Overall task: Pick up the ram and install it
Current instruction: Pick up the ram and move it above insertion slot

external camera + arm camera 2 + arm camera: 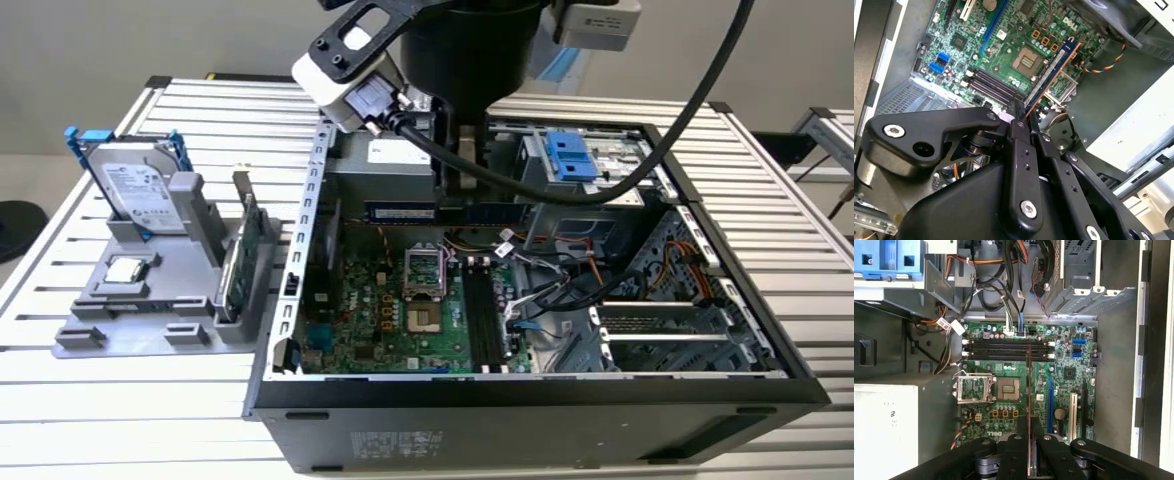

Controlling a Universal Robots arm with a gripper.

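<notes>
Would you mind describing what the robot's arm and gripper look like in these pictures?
The arm ends in a thick black cylinder, with a white-and-black camera unit mounted beside it and a heavy black cable looping away. The gripper is matte black: flat linkage bars joined by silver screws.

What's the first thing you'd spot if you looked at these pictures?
A big black computer case lies open, its green motherboard showing. Above it hangs the robot arm, whose jaws are shut on the ram, a thin stick held over the motherboard. At the exterior view's left, a silver hard drive stands upright in a grey holder.
</notes>
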